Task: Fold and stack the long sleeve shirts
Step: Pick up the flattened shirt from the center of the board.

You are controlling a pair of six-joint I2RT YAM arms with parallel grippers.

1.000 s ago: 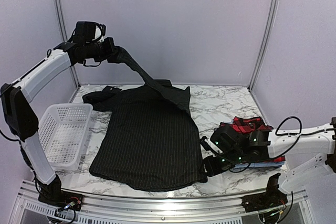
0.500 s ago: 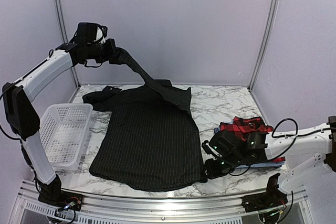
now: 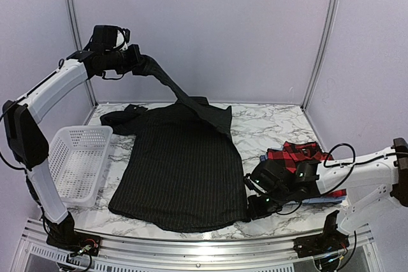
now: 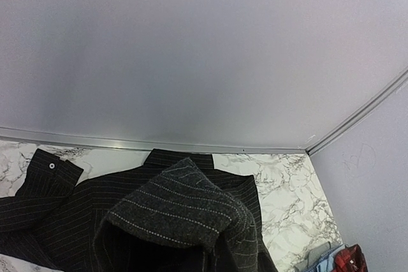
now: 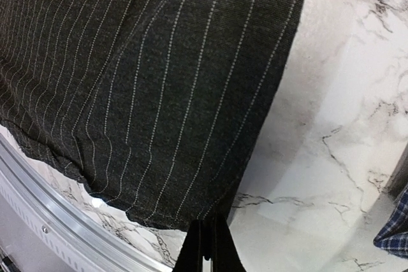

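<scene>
Shirt sleeve (image 3: 171,87) in closed left pincer (image 3: 138,63)

Right arm (image 3: 357,173) lowered to the tabletop at the black shirt (image 3: 178,170), its fingers (image 5: 197,246) went from parted to closed at the hem corner

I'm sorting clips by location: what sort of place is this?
Likely a lab test booth: plain walls framed by metal posts, a left arm and right arm mounted on a rail, and a black shirt spread on a marble-patterned table.
</scene>
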